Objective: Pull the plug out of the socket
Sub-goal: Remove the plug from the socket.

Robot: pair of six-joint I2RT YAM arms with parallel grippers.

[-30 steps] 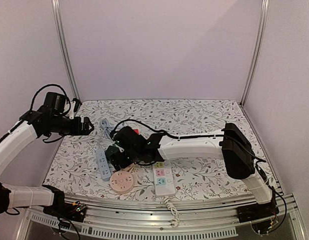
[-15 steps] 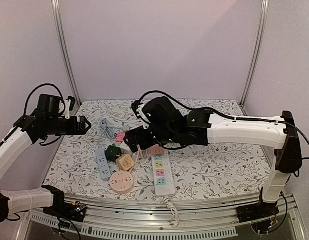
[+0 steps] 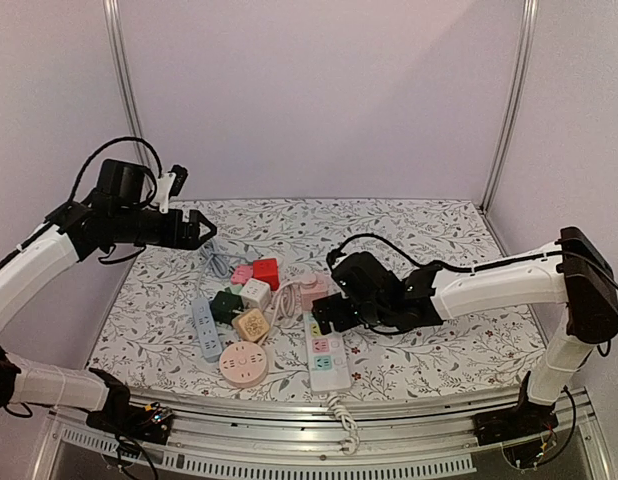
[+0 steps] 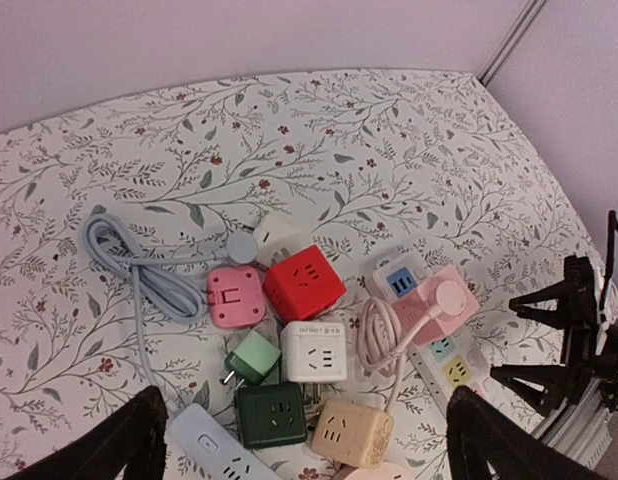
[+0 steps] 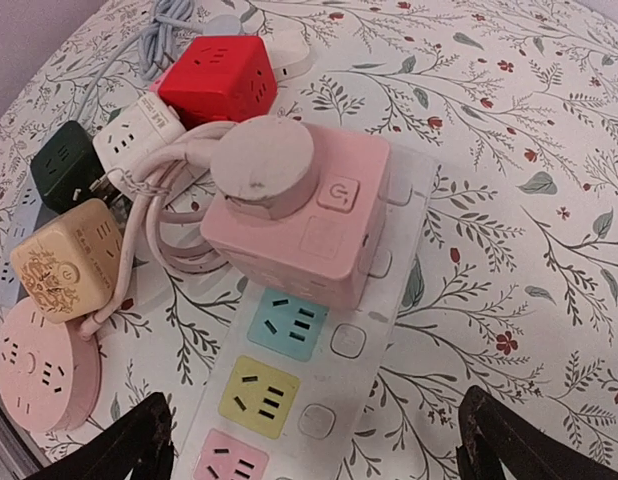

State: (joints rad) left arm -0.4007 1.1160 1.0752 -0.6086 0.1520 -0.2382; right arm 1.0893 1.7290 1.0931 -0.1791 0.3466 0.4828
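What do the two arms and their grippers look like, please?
The left arm and right arm both have smooth white link shells with black joints and black wrist housings. Loose black cables loop along each arm. The left gripper and right gripper are black, each with two tapering fingers.

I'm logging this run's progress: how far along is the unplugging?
Done: nothing yet; the round pale-pink plug still sits in the pink cube socket. In hand: the right gripper, open and empty, hovers near that socket; the left gripper is open, raised well away. Left: grip the plug and pull it free.
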